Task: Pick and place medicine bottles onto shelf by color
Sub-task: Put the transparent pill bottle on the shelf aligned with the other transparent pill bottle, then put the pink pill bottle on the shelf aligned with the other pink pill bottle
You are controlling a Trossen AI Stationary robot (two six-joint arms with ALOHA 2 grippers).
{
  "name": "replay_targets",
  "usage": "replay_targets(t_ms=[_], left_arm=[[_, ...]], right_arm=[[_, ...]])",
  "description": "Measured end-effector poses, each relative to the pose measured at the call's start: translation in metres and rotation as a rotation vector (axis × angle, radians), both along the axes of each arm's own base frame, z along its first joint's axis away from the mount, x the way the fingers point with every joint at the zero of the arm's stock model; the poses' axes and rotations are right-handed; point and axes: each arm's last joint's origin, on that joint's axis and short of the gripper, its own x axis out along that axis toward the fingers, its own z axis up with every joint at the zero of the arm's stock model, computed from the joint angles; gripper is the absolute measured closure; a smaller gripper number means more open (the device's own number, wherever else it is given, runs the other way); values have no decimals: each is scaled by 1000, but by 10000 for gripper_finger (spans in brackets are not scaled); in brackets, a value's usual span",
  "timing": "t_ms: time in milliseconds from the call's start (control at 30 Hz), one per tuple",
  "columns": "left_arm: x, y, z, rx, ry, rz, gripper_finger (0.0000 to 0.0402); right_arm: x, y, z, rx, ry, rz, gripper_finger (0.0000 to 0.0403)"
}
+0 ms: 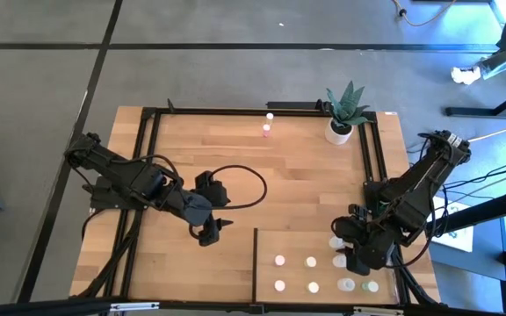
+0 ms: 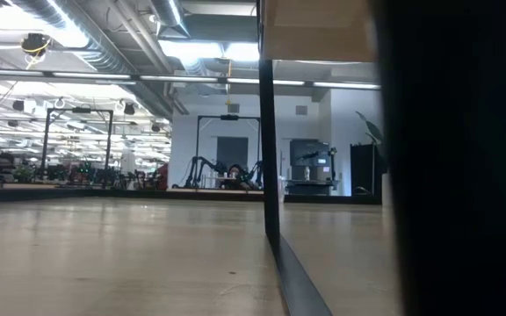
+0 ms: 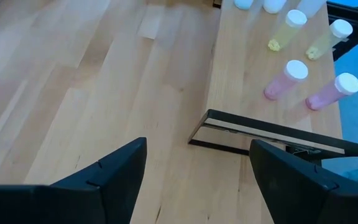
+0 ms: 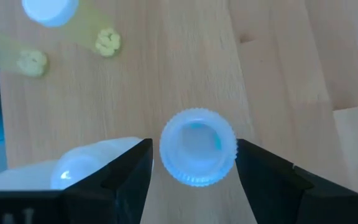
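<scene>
The shelf (image 1: 297, 246) is a pale panel with a dark edge, lying at the table's near right. Several white-capped medicine bottles stand on it: pink ones (image 3: 284, 79), yellow ones (image 3: 286, 30) and greenish ones (image 1: 372, 286). My right gripper (image 4: 194, 171) hangs open over the shelf's right part, pointing steeply down. Its fingers stand on either side of an upright bottle's ribbed white cap (image 4: 197, 155). My left gripper (image 3: 197, 180) waits open above the bare table, left of the shelf. One more bottle is near the far edge. My right gripper has a clear gap between one finger (image 4: 132, 168) and the ribbed cap. The other finger (image 4: 260, 168) meets the cap's outline (image 4: 234, 152) in the wrist view, and I cannot tell whether it touches. The bottle stands upright on the shelf.
A potted plant (image 1: 344, 112) stands at the far right corner. A black frame (image 1: 152, 132) runs along the table's edges. Another white-capped bottle (image 4: 67, 174) stands close beside my right gripper's finger. Bare planks lie between my left gripper and the far edge.
</scene>
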Motion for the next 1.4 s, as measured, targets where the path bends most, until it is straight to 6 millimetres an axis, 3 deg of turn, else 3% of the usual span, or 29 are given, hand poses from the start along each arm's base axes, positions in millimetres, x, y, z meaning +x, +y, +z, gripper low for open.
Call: replay_targets(t_ms=[300,600,767,967,1167,1400], left_arm=[[0,0,0,0,0,0,123],[1,2,0,0,0,6,123],[6,15,0,7,-3,60,123],[17,49,0,40,20,83,123],[26,104,-1,89,50,146,123],[29,173,-7,72,102,66,123]], right_arm=[[-1,-7,13,40,-32,-11,175],[-5,-14,55,57,-198,39,175],[-7,-22,81,12,-343,14,175],[-10,-30,114,-44,-500,-22,175],[-9,-44,140,-188,-644,-90,175],[3,-65,149,-307,-679,-189,175]])
